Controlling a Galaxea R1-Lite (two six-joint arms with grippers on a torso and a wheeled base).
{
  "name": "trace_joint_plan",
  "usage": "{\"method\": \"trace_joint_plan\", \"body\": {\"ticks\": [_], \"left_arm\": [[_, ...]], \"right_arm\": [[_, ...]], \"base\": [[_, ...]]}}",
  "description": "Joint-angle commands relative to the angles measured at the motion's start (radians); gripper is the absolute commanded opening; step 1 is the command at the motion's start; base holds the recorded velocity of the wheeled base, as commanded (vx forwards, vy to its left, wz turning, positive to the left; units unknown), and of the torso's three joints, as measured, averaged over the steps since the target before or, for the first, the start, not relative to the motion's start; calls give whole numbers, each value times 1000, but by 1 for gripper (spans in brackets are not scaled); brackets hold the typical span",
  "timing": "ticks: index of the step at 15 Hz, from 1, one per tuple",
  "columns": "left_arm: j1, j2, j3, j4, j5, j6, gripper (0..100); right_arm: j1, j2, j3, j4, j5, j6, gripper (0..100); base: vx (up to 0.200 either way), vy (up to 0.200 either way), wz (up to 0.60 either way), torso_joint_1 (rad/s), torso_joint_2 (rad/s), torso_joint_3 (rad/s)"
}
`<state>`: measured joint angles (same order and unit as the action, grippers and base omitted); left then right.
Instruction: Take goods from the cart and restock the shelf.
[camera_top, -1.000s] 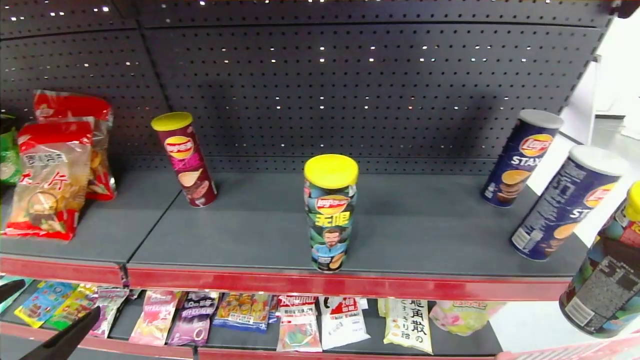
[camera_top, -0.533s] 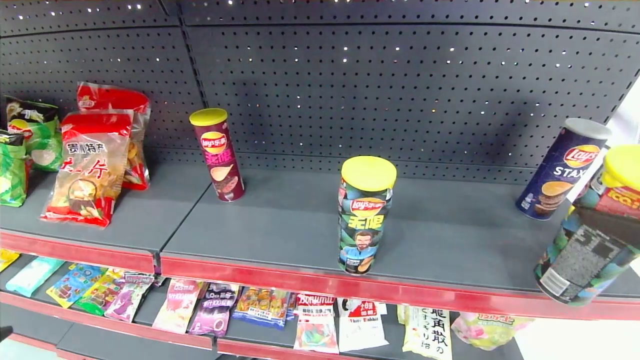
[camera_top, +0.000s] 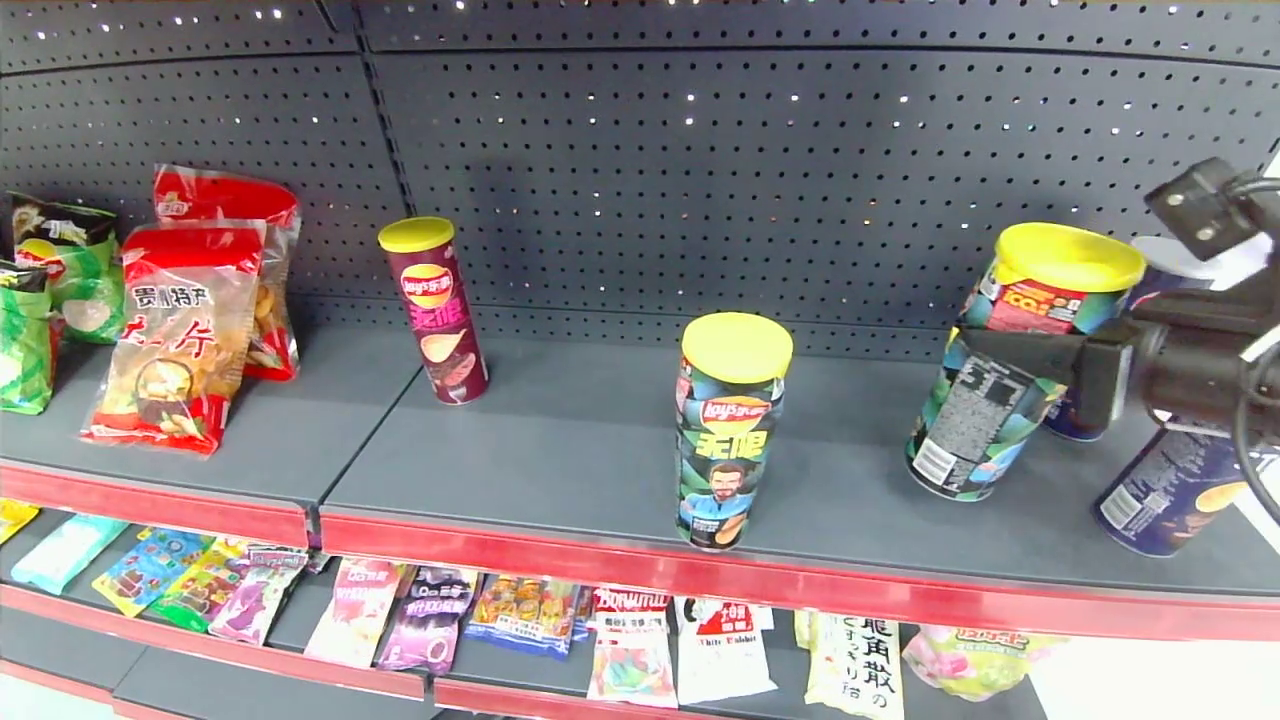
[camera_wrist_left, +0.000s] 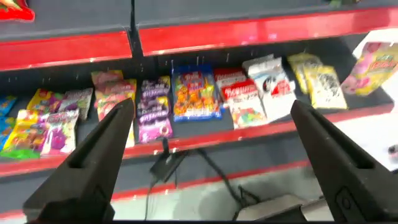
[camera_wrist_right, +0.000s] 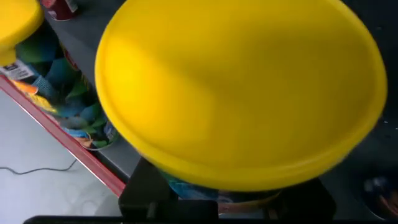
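Moved since half a second back: the right gripper (camera_top: 1012, 355) has carried the patterned can (camera_top: 970, 420) in from the right end of the shelf (camera_top: 560, 450); it now hangs over the shelf's right part, in front of a blue can (camera_top: 1165, 490). The other stock has kept its place.

Stock on the shelf:
- matching can (camera_top: 732, 430), upright, at the front edge, middle
- maroon can (camera_top: 440, 310), upright, toward the back, left of middle
- blue can, upright, near the right end
- red snack bags (camera_top: 170, 330), at the left end

Progress, as I judge it: the patterned can is over the shelf but not yet set down. It is tilted, lid toward the right end, base low over the board; whether it touches I cannot tell. Left to do: stand it upright and release it. The bare board between cans suggests more stock could follow.

Grippers:
- right gripper: clamped across the upper body of the patterned can, just below its yellow lid (camera_wrist_right: 242, 93)
- left gripper (camera_wrist_left: 211, 155): fingers wide apart, holding nothing, low in front of the packets on the lower shelf (camera_wrist_left: 205, 93)
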<state>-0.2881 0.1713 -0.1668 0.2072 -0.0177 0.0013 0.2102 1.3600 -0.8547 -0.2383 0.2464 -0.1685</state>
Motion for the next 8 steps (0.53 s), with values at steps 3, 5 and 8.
{"method": "trace_joint_plan", "body": {"ticks": [3, 5, 8], "left_arm": [[-14, -141, 79, -63, 67, -47, 100], [-19, -159, 79, -65, 54, -58, 100], [-33, -171, 81, -65, 111, -17, 100]], "right_arm": [[11, 209, -141, -10, 50, 9, 0], [20, 272, -205, -9, 90, 3, 0], [61, 399, -325, -10, 128, 4, 0]], "base": [[0, 0, 0, 0, 0, 0], [0, 0, 0, 0, 0, 0], [0, 0, 0, 0, 0, 0]]}}
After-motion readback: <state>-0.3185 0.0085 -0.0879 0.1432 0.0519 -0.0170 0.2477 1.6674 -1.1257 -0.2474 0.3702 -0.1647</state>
